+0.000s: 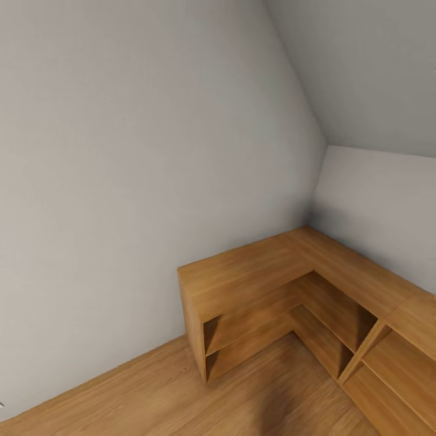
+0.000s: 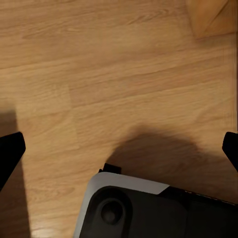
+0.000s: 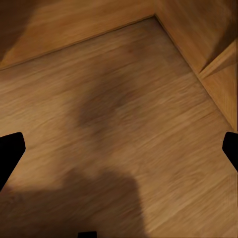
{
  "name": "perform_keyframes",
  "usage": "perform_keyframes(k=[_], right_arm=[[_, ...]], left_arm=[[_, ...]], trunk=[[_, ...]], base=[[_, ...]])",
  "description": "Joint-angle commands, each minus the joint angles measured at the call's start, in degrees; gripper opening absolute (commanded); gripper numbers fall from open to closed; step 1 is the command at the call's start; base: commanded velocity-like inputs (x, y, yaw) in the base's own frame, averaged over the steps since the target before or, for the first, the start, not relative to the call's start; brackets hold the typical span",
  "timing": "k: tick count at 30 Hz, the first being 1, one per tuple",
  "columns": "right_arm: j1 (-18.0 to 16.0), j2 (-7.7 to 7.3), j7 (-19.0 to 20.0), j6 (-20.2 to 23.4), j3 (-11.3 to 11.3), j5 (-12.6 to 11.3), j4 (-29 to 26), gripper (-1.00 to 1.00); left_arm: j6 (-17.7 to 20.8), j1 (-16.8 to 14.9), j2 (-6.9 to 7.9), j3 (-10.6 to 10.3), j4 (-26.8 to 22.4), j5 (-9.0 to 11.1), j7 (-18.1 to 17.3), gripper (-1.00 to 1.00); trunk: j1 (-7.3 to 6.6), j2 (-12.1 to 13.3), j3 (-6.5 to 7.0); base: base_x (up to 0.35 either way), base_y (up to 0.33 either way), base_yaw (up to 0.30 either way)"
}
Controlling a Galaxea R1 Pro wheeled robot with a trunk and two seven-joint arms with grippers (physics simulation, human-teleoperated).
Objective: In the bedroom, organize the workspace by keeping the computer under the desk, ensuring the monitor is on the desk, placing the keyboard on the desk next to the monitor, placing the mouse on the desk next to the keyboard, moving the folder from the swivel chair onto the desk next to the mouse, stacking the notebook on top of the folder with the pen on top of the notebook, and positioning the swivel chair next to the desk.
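The desk, computer, monitor, keyboard, mouse, folder, notebook, pen and swivel chair are all out of view. My left gripper (image 2: 119, 151) hangs open over bare wooden floor (image 2: 119, 74), its black fingertips (image 2: 10, 153) far apart with nothing between them. My right gripper (image 3: 119, 151) is open as well, above shadowed floor (image 3: 124, 99) close to the foot of a wooden shelf unit (image 3: 218, 64), and it holds nothing.
A light wooden L-shaped low shelf unit (image 1: 254, 272) with open compartments fills the room corner ahead and to the right. Grey walls (image 1: 121, 181) meet behind it under a sloping ceiling. My own grey and black base (image 2: 144, 208) sits below the left gripper.
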Motion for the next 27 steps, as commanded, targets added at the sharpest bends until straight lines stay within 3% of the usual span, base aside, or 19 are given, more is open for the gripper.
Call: perform_keyframes(k=[1, 27], right_arm=[[-0.1, 0.03, -0.2, -0.2, 0.5, -0.2, 0.1, 1.0], [-0.1, 0.03, -0.2, -0.2, 0.5, -0.2, 0.1, 1.0]], left_arm=[[-0.1, 0.0, -0.01, 0.3, 0.0, 0.0, -0.2, 1.0], [-0.1, 0.0, -0.03, 0.3, 0.0, 0.0, -0.2, 1.0]], trunk=[[0.03, -0.1, -0.05], [0.03, -0.1, 0.96]], base=[[0.006, 0.0, -0.194], [0.001, 0.0, -0.231]])
